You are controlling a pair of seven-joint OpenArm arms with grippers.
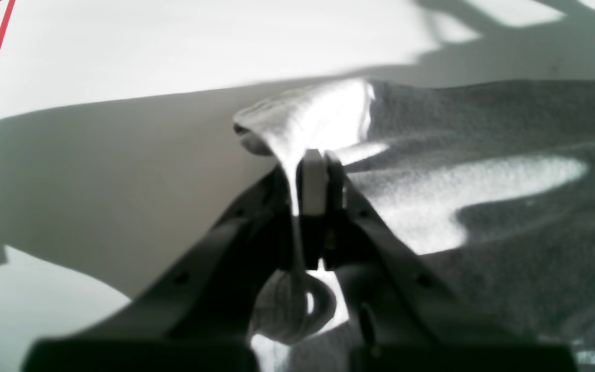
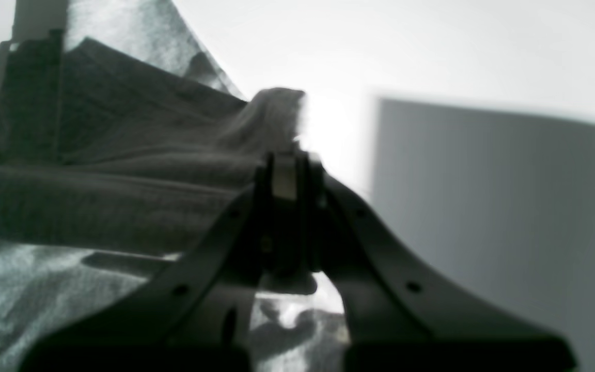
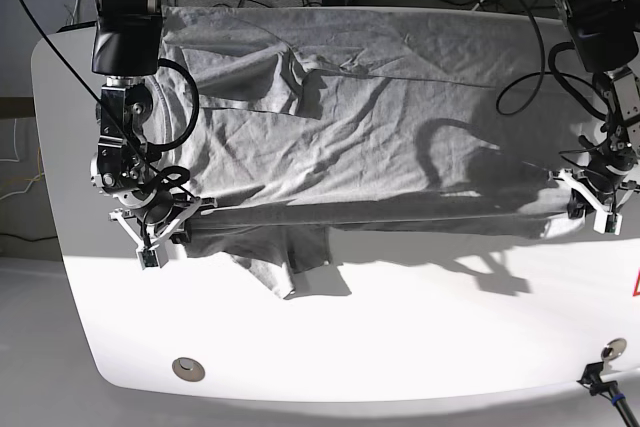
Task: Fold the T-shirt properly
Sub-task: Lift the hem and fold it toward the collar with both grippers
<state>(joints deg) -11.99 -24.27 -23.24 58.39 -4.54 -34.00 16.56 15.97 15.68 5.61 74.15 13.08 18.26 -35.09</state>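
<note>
We see the T-shirt point(image 3: 370, 137) spread wide across the white counter point(image 3: 400, 337), covering its far half from about 9 o'clock round to 3 o'clock, wrinkled, with a sleeve hanging toward 6 o'clock near the front edge. Our left gripper point(image 3: 597, 205), at 3 o'clock in the base view, has its jaws pinched tight on a fold of the grey cloth; the left wrist view shows the fabric point(image 1: 308, 124) bunched up between them, lifted off the counter. Our right gripper point(image 3: 152, 227), at 9 o'clock, likewise has its jaws closed on the shirt's edge, and the right wrist view shows a tuft of cloth point(image 2: 274, 116) rising above the clamped tips.
</note>
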